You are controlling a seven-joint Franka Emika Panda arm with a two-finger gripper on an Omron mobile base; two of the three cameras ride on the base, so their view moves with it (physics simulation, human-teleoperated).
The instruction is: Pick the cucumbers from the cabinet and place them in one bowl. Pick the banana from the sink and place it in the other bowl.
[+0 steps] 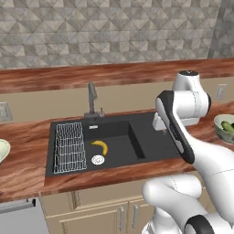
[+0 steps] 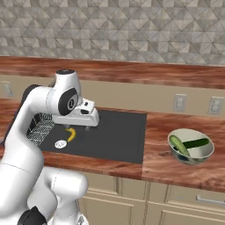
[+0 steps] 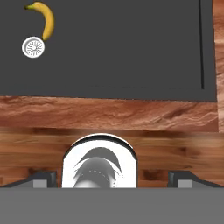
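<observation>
We hold our gripper (image 2: 85, 127) above the sink (image 2: 114, 136), near its front part, with the sink's flat drainboard below it and to its right. Just behind us runs the wooden front edge of the desk (image 3: 109, 113). Beyond and to the left of the gripper lies the banana (image 1: 100, 147), flat on the basin floor, its lower end just beside the round drain (image 1: 98, 159). Further left stands the wire rack (image 1: 69, 147); at the far rim rises the faucet (image 1: 92, 98). Off to the right, well apart, a bowl (image 2: 191, 146) on the desk carries 2 cucumbers (image 2: 195, 143). Our gripper is spread wide, grasping nothing, touching nothing.
</observation>
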